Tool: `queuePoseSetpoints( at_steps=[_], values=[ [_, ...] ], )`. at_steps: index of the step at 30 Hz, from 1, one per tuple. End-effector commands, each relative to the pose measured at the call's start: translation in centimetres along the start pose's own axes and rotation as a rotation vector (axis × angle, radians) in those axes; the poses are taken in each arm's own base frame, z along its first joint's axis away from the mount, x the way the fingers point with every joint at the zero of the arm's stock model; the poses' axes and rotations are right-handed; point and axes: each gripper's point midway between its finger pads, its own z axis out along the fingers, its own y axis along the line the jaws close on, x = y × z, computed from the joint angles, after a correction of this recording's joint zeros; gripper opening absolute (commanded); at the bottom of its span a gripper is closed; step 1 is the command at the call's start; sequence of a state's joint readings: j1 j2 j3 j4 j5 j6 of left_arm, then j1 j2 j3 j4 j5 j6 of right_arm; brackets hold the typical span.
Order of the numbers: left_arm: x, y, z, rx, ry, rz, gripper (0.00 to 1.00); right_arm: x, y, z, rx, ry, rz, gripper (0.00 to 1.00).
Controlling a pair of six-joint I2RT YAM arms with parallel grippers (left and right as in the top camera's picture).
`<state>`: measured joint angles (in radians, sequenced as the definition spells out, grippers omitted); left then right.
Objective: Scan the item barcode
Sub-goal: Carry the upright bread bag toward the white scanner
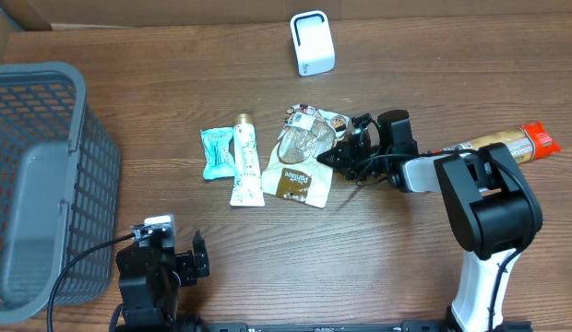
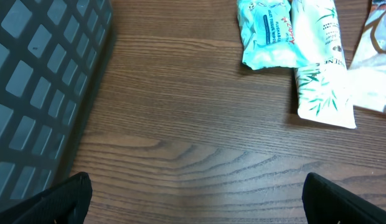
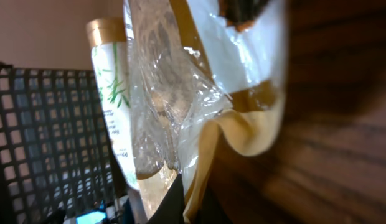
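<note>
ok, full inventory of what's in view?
basket: 1, grey, left edge
scanner: 1, white, top centre
packet: 1, teal, left of tube
tube: 1, white-green, gold cap, centre
bag: 1, clear-brown, right of tube
pack: 1, tan, red end, far right
table: 1, brown wood
left arm: 1, black, bottom left, jaws open
right arm: 1, black-white, right, jaws shut on bag edge

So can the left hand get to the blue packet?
Probably yes. The left hand is open, and only bare table lies between it and the blue packet; the basket stands off to the side.
</note>
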<state>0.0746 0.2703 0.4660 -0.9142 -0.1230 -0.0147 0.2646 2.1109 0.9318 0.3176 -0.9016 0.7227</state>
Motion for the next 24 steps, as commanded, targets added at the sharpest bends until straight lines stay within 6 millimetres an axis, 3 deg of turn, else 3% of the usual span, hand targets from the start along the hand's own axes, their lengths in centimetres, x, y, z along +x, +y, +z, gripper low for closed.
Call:
queuePoseSetpoints(
  at_steps=[1,10,19,22,24],
  values=[
    [0.1,-0.1,0.0,0.005,-0.001,0.015,0.99,0.2,4.0,-1.9,-0.101,0.036,-0.111,0.04],
    [0.1,-0.1,0.0,0.005,0.000,0.015,1.00,2.2,8.7,-5.6,-0.075,0.076,-0.314,0.04],
    [0.1,-0.1,0.0,0.006,0.000,0.015,1.00,1.1,12.2,-7.7,0.011,0.091,-0.442,0.04],
    [0.1,-0.1,0.0,0.005,0.000,0.015,1.00,1.4,15.1,-8.5,-0.057,0.132,-0.510,0.04],
    [0.1,-0.1,0.0,0.005,0.000,0.015,0.99,1.8,18.1,-9.4,-0.180,0.156,-0.578,0.04]
  ],
)
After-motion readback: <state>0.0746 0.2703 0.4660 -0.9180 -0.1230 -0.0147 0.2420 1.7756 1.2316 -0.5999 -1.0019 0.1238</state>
